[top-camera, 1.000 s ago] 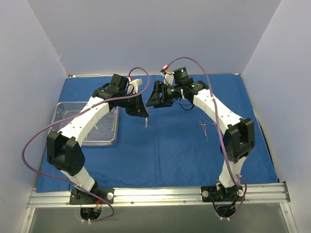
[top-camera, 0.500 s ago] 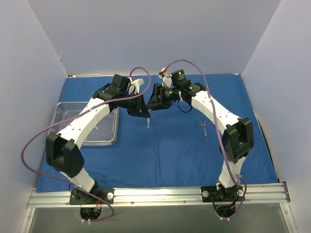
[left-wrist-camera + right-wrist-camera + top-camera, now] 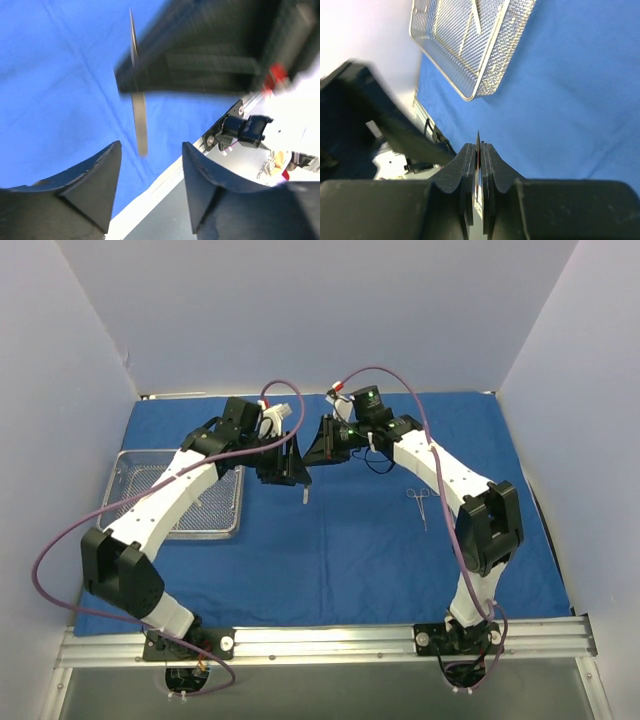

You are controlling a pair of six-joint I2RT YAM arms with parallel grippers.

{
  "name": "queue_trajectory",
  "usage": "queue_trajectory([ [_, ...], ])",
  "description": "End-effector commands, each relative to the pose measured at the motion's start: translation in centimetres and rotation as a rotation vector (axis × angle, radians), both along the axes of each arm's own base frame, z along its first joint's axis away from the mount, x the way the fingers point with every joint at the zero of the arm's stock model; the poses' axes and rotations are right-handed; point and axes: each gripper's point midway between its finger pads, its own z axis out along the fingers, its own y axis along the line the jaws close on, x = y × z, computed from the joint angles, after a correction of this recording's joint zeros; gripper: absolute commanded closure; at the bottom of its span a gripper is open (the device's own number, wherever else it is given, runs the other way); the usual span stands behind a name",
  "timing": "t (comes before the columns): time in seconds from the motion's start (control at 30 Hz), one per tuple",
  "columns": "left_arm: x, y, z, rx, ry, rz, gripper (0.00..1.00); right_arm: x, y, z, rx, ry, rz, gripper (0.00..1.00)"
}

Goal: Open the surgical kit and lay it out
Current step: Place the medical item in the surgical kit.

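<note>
The steel instrument [image 3: 303, 490] hangs upright at the centre of the top view, directly below the point where the two grippers meet. Its lower tip is over the blue cloth wrap [image 3: 350, 550]; whether the tip touches the cloth cannot be told.

The right gripper [image 3: 310, 452] is clamped around the middle of the instrument. In the right wrist view its fingers [image 3: 465, 170] are pressed together, with only the thin steel edge showing between them.

The left gripper [image 3: 151, 165] stands parted and holds nothing. In the left wrist view its fingers [image 3: 95, 185] sit at the lower left and lower centre with a clear gap. The flat steel strip hangs beyond them from the blurred black body of the right gripper.

The blue cloth wrap lies spread flat and covers most of the table in the top view.

The wire-mesh tray [image 3: 215, 522] rests on the cloth at the left centre of the top view, partly hidden by the left arm. Thin pale shapes lie inside it, too indistinct to name.

A second instrument [image 3: 420, 504], scissor-like, lies flat on the cloth at the right centre. It is well apart from the tray and from the held instrument.

Both arms arch inward from an aluminium rail [image 3: 330, 640] along the bottom of the frame.
</note>
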Motion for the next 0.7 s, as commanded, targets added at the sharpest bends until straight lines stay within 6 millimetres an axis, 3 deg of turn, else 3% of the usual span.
queue_trajectory([
  [0.0, -1.3, 0.8, 2.6, -0.036, -0.093, -0.013, 0.38, 0.8, -1.1, 3.0, 0.103, -0.046, -0.038, 1.0],
  [0.27, -1.9, 0.0, 2.5, -0.101, -0.07, -0.03, 0.36, 1.2, -1.6, 7.8, 0.288, -0.101, -0.067, 1.0],
  [0.53, -1.7, -0.4, 3.4, -0.128, -0.093, -0.053, 0.38, -0.6, -1.3, 10.1, 0.395, -0.129, 0.013, 1.0],
  [0.63, -1.8, -1.0, 4.2, -0.178, -0.096, -0.07, 0.45, -0.8, -1.2, 10.5, 0.413, -0.143, 0.025, 1.0],
  [0.67, -1.9, -1.4, 4.7, -0.205, -0.101, -0.081, 0.51, -1.0, -1.2, 10.8, 0.421, -0.149, 0.032, 1.0],
])
